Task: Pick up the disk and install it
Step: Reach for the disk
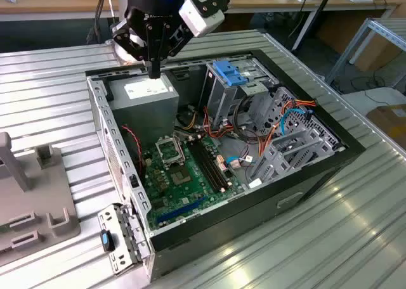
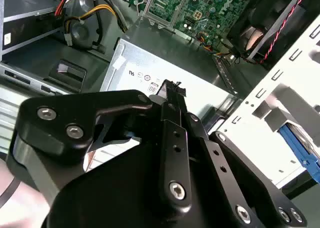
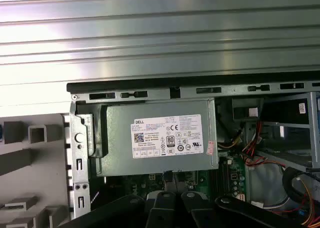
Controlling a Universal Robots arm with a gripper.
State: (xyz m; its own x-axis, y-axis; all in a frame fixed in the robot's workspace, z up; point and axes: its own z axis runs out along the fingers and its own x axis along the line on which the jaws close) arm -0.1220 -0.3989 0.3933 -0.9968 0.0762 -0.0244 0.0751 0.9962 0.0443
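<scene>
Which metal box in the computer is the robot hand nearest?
The grey box with the white label; the gripper hangs above it, away from the blue-framed disk.

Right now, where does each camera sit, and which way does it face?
Exterior view: off the arm, looking down into the open case; arm and tool show.
First wrist view: on the wrist, facing the power supply; tool shows.
Second wrist view: on the wrist, looking along the tool.
All three share the power supply.
</scene>
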